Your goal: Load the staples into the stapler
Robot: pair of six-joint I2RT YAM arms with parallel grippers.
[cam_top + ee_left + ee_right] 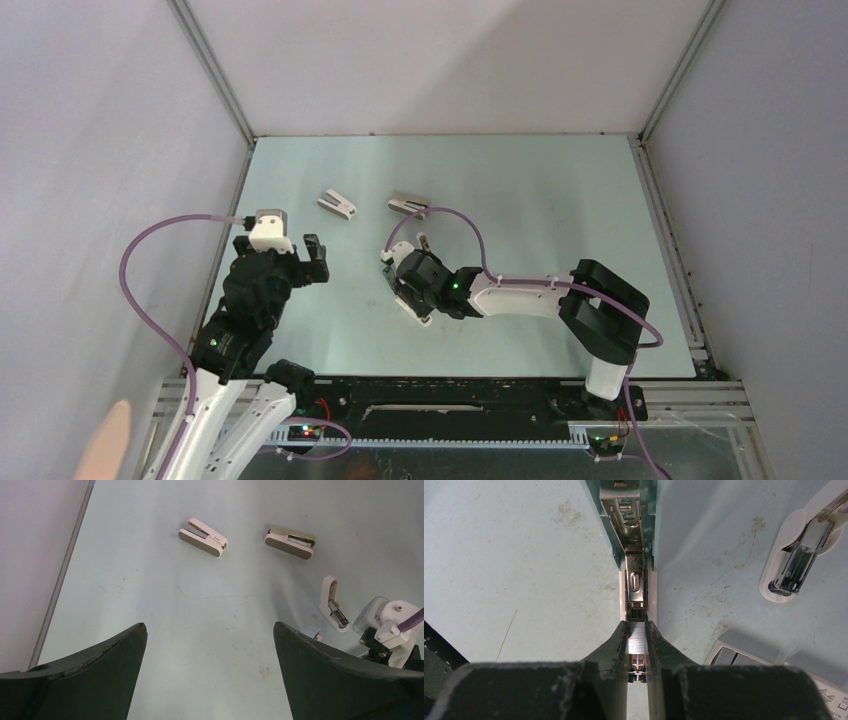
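Observation:
The stapler (635,565) lies open on the table, its metal channel running from the top centre of the right wrist view down to my fingers; its white end shows in the top view (421,317). My right gripper (636,630) is shut on a silvery strip of staples (636,640) and holds it right over the channel's near end. The staples box (736,655), white with a grey inner tray, lies just right of this gripper. My left gripper (210,650) (290,258) is open and empty above bare table, left of the right arm.
Two stubby staplers lie at the back, one white (202,536) and one beige (291,542). A small white stub with a metal part (799,560) lies just right of the stapler, also seen in the left wrist view (332,605). Enclosure walls surround the table (520,180).

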